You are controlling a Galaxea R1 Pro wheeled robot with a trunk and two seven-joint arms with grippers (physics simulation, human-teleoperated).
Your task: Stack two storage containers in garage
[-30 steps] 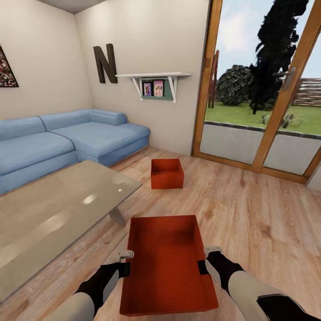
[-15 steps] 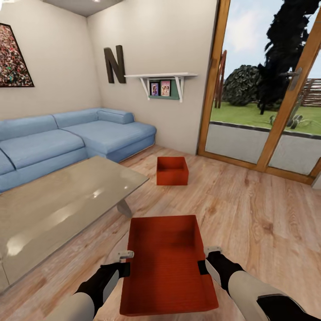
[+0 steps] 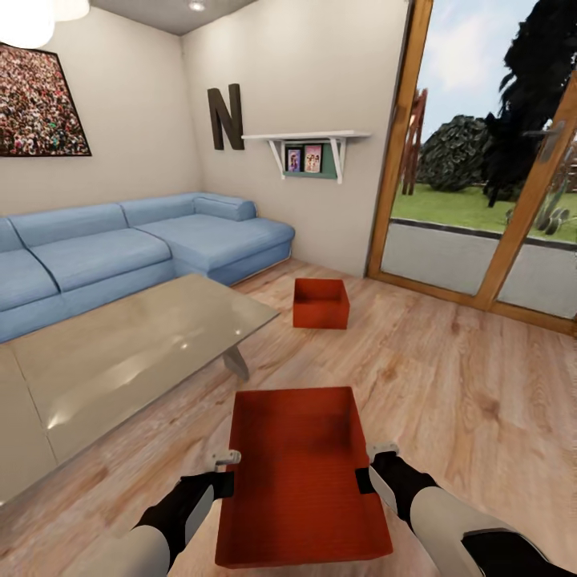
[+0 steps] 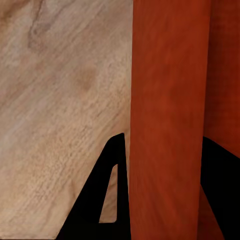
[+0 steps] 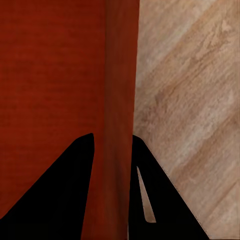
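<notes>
I hold one red-orange storage container in front of me, above the living room's wood-plank floor. My left gripper is shut on its left wall. On the opposite wall, my right gripper is shut as well. The second storage container sits on the planks farther ahead, between the sofa's corner and the glass doors. The garage is out of view.
A glass-topped coffee table stands close at my left. Behind it runs a blue corner sofa. Wood-framed glass doors fill the right wall. A dark letter N and a white shelf hang on the far wall.
The whole picture has shifted right and the table, sofa and far container look smaller, so the camera has turned left and backed away. The held container and both grippers keep their place in the view.
</notes>
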